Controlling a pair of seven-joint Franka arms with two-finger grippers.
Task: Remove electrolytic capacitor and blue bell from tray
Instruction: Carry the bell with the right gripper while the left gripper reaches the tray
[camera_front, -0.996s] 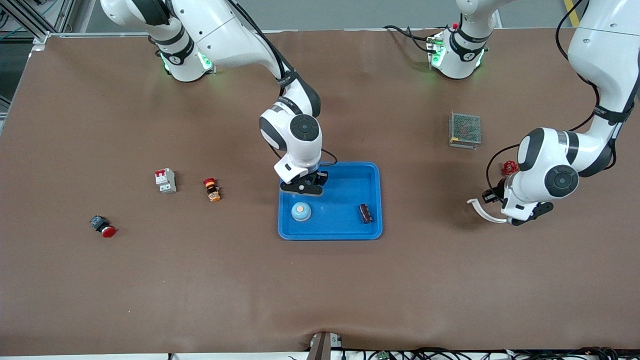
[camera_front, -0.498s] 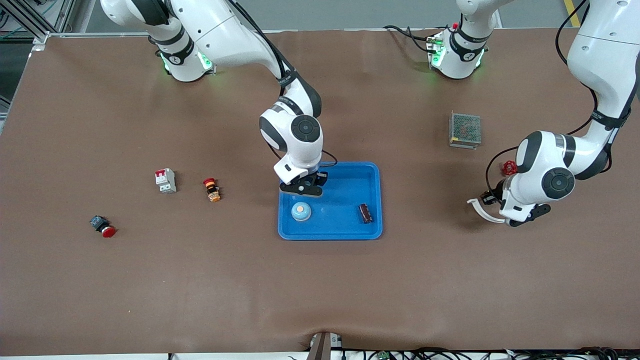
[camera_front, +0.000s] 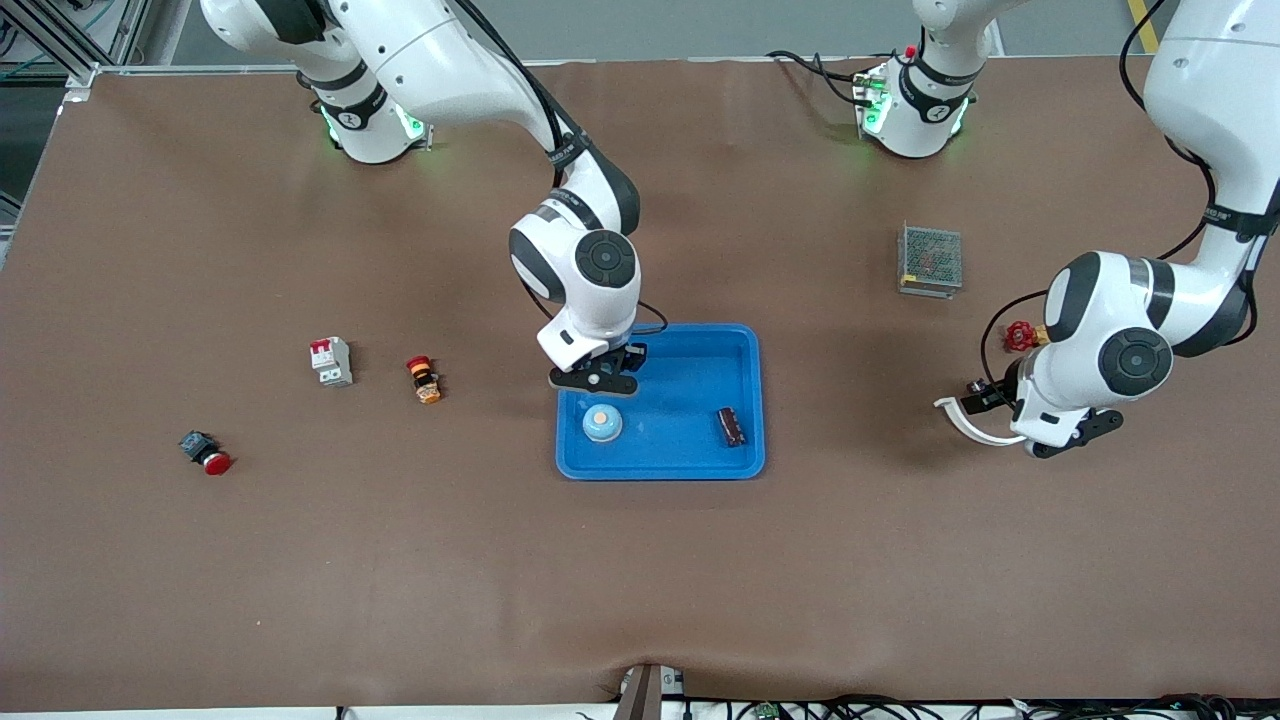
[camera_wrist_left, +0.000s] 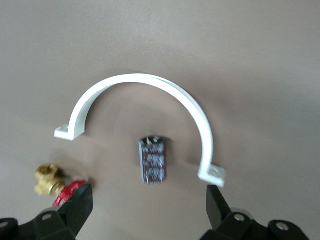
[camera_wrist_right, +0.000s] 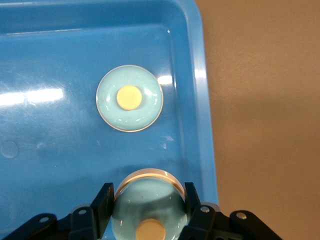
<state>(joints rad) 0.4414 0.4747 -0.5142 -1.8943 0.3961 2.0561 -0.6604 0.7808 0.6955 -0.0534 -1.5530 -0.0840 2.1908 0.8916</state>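
Nearest to the front camera, a red push button is seen toward the right arm's end of the desk. In the middle of the desk a blue tray is placed; inside it lie a bell at its corner toward the right arm and a capacitor near its edge toward the left arm. Toward the left arm's end, a white half-ring clamp is laid around a second capacitor – the left gripper is held over them, its fingers wide apart. The right gripper is held over the tray, clamped on a second bell. Farther away, an orange button, a white breaker, a red valve and a mesh box are seen.
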